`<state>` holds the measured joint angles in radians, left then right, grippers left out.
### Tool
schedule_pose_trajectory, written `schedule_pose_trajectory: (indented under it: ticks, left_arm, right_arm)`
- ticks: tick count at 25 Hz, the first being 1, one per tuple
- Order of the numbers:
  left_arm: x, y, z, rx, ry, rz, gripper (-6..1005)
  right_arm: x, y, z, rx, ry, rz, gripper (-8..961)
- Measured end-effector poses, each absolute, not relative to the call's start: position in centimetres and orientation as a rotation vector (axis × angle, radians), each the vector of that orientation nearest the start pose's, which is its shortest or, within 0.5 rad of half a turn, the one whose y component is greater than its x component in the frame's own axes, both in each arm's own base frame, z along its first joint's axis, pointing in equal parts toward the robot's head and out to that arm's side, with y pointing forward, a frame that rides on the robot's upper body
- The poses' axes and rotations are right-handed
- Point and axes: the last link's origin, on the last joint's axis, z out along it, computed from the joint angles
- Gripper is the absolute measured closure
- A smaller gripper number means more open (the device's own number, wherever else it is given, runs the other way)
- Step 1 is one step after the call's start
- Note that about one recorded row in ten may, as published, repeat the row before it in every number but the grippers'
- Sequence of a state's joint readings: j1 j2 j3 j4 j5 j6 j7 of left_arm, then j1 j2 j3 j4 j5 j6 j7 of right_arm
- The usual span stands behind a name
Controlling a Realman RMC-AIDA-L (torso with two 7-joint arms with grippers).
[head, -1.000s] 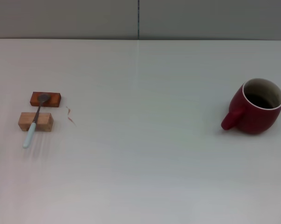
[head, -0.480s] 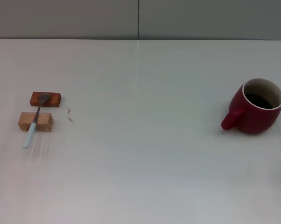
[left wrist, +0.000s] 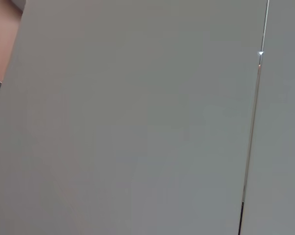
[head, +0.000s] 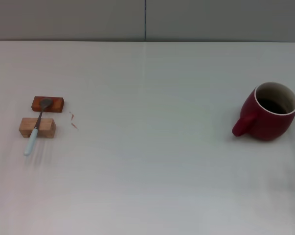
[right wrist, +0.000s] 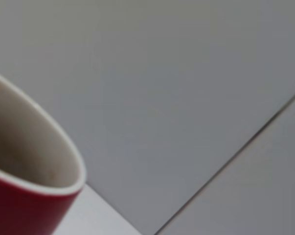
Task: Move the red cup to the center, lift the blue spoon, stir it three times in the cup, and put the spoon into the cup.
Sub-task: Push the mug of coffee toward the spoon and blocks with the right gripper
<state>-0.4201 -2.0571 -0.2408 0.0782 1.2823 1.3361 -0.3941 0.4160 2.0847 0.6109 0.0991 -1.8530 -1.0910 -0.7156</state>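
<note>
White tabletop (head: 147, 161) runs back to a grey panelled wall (head: 88, 19), and everything on it can be placed from the rounded dark-red ceramic mug with cream inner wall (head: 269, 113), the red cup, which stands upright far to the robot's right, its loop handle turned toward the table's middle. Well apart from the cup, across the table to the left, lie a pale wooden block (head: 37, 127) and a reddish-brown block (head: 48, 104); the slim blue spoon with grey metal bowl and light-blue handle (head: 35, 128) rests across both. The cup looks heavy, rigid, glazed and likely slippery, so the handle or the rim seems the safest hold; the spoon is light and stiff, best pinched at its raised handle. Neither gripper shows anywhere, so their openings cannot be judged; the right wrist camera sits close beside the cup's rim (right wrist: 34, 152), the left faces only wall.
</note>
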Motion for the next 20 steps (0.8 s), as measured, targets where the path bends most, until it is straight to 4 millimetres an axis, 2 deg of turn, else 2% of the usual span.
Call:
schedule_pose_trajectory:
  ticks: [7,20]
  left_arm:
    - [-38.9,30.4,8.8,-1.1,-0.595,-0.791,156]
    - [-38.6,30.5,8.9,-1.099,-0.581,-0.801,156]
  right_arm:
    - [37.1,31.5,-2.1,-1.677,0.038,-0.138,944]
    - [36.2,31.6,-3.7,-1.756,0.012,-0.12,945]
